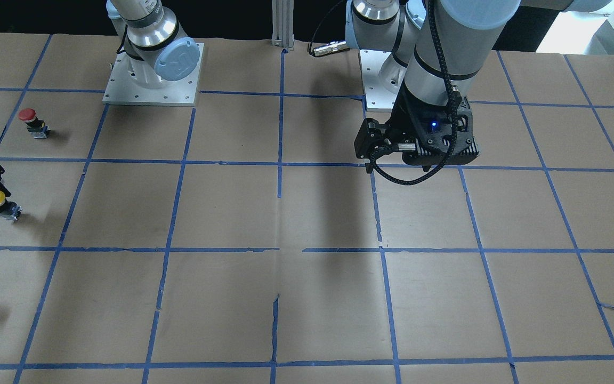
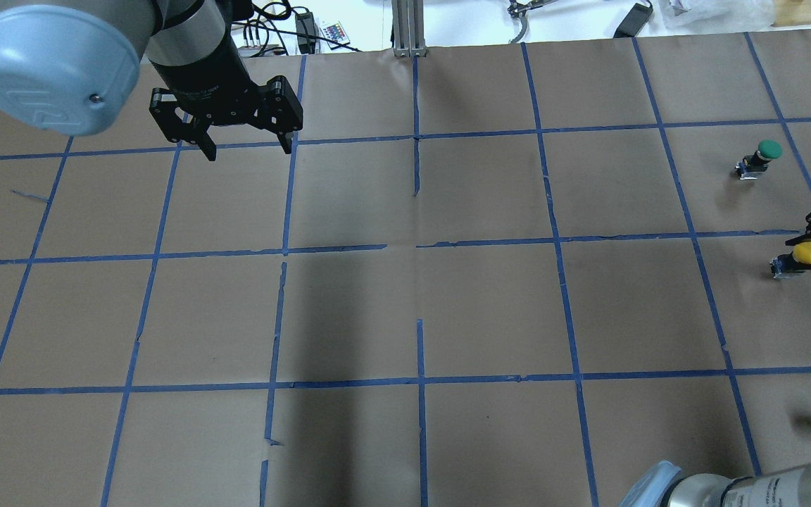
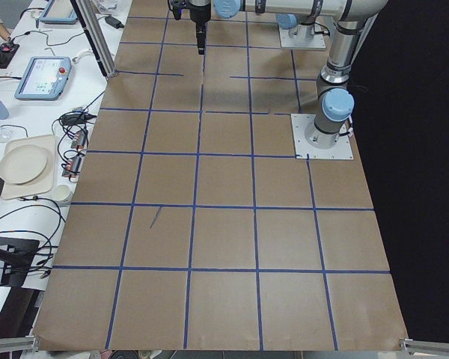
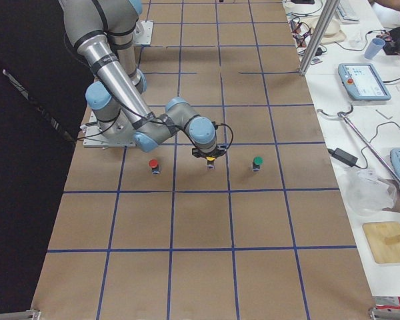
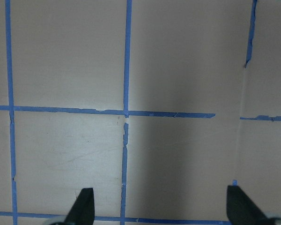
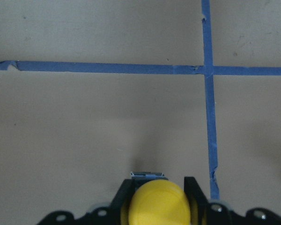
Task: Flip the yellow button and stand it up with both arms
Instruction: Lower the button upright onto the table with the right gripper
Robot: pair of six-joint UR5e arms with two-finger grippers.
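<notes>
We judge the step in hand to be the right arm's setting down of the button, just before letting it go. Going from left to right in the overhead view, the black two-finger left gripper point(image 2: 248, 153) hovers over the brown paper-covered table point(image 2: 490, 310) with its blue tape grid, well apart from any object. The middle squares lie between the two arms. At the far right stands a green-capped push button point(image 2: 764, 155). Just nearer the robot is the small push button with a round yellow mushroom cap on a black-and-grey switch body, the yellow button point(image 2: 807, 253). It sits cap-up inside the black right gripper point(image 6: 158, 187).

To do this well, we would open the fingers so the button stays standing on the paper without tipping. We would then draw the open right gripper away and leave the button where it stands. The cap is round and smooth (it may swivel in a light pinch), so the squeeze should stay firm until we let go and the motion slow. The red-capped push button point(image 1: 30, 118) stands on the button's other side and should be left alone.

The left gripper's fingers point(image 5: 84, 208) are spread wide and touch nothing, with only paper and tape between them. The right gripper's fingers point(image 6: 192, 192) flank the yellow cap on both sides and look clamped against it.
</notes>
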